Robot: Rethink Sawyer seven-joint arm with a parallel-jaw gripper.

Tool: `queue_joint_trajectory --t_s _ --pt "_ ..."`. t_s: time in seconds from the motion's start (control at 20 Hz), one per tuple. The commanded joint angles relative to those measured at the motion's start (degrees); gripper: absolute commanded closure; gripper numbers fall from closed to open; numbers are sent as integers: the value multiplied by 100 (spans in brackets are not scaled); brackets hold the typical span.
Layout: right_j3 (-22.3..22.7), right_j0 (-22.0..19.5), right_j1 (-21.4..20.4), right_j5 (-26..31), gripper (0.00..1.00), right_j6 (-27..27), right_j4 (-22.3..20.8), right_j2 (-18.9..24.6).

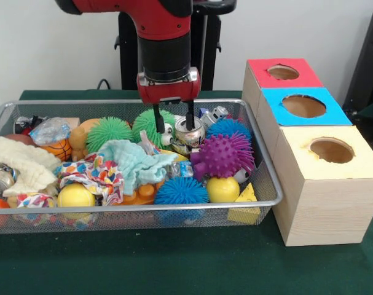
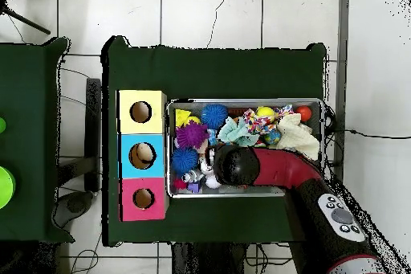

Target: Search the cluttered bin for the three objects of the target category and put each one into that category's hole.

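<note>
Bin (image 1: 2, 114): I saw it fill the left of the table in the front view, heaped with toys; cream cloth (image 1: 20, 163) at its left end; teal cloth (image 1: 134, 163) mid-bin.
Gripper (image 1: 174, 123): I had it low over the bin's back right part; fingers spread, a silver can (image 1: 189, 135) just below them; purple spiky ball (image 1: 223, 155) just right.
Red hole (image 1: 283, 72): farthest box top, right of the bin; blue hole (image 1: 304, 106), then yellow hole (image 1: 331, 149) nearer.

I am working in a lab: green-clothed worktop (image 1: 174, 264), tiled floor (image 2: 241, 14) with loose cables (image 2: 365, 134), bare white wall (image 1: 51, 43).
</note>
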Motion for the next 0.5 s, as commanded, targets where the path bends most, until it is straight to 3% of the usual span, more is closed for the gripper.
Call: queue_joint_trajectory --t_s 0.05,0.5 --pt "-646 -269 -204 864 0 -1190 -445 655" --pt "-1226 -459 -250 1627 0 -1665 -670 1048"
